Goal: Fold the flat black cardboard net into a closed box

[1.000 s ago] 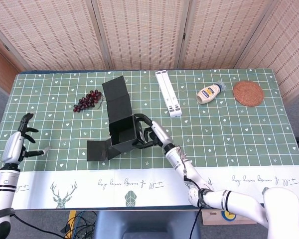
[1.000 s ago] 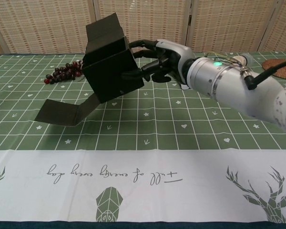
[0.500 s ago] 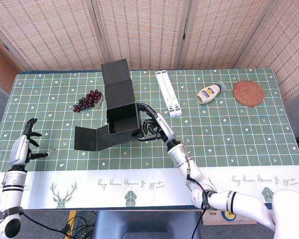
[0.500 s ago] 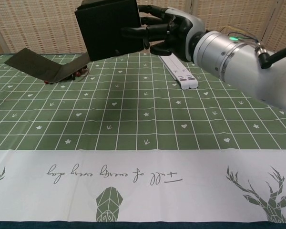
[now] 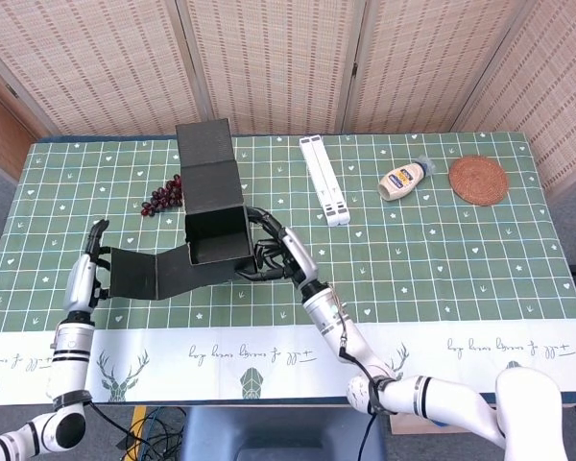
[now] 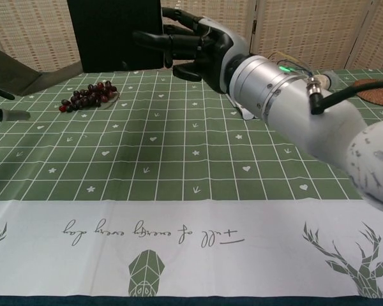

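I held the black cardboard box (image 5: 214, 228) up off the green checked tablecloth (image 5: 442, 259) with my right hand (image 5: 278, 257), fingers wrapped against its right side, one digit pressed on the wall nearest me. It was only half made: the middle formed an open square tub with dark matte walls, a long panel with a crease across it stood up from the back edge, and another flat panel stuck out to the left at about the same height. The chest view showed the tub high against the screens, its near face plain and black, with my right hand clasped on its lower right corner. My left hand (image 5: 91, 276) was at the outer end of that left panel, fingers spread and not clenched; I could not tell if it was touching the cardboard. Behind the box lay a bunch of grapes (image 5: 163, 195); to the right were a white folding stand (image 5: 324, 179), a squeeze bottle (image 5: 403, 179) and a round woven coaster (image 5: 478, 180).
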{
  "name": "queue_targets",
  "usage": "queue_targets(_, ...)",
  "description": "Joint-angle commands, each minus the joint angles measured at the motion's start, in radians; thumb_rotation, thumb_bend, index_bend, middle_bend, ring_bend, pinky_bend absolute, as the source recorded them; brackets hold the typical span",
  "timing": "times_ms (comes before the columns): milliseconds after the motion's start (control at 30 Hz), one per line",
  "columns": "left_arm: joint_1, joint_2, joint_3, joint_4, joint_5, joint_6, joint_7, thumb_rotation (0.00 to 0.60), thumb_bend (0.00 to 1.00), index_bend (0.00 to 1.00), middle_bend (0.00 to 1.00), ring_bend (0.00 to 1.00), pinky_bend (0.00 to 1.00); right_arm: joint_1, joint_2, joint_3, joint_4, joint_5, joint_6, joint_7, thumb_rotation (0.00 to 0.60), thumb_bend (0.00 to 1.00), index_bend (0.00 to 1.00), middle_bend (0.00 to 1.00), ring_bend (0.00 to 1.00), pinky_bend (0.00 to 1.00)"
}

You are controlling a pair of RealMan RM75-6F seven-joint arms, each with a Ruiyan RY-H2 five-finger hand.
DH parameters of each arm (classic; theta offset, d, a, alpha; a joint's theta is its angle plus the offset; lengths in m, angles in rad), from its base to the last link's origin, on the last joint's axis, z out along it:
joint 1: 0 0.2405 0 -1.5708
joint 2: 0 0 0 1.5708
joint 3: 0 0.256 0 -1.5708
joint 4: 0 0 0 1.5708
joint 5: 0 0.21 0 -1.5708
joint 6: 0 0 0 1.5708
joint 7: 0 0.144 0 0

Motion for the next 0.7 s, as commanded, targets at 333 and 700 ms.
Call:
queue_targets(333,-0.018,-0.044,-0.046,-0.071,0.038,0.042,-0.034,0.6,0.12,0.0,0.0,0.31,0.5,0.055,-0.126,-0.039,0.147,-0.074,0.044,0.066,0.6,0.16,0.16,0.35,0.74,1.0)
queue_targets(700,0.012,0.018,-0.034,-0.133,0.068,0.047,-0.038,0.6,0.12,0.0,0.0,0.31,0.5,0.07,-0.152,-0.077,0.213,-0.107,0.057,0.032,0.6,0.17,0.16,0.35,0.74,1.0)
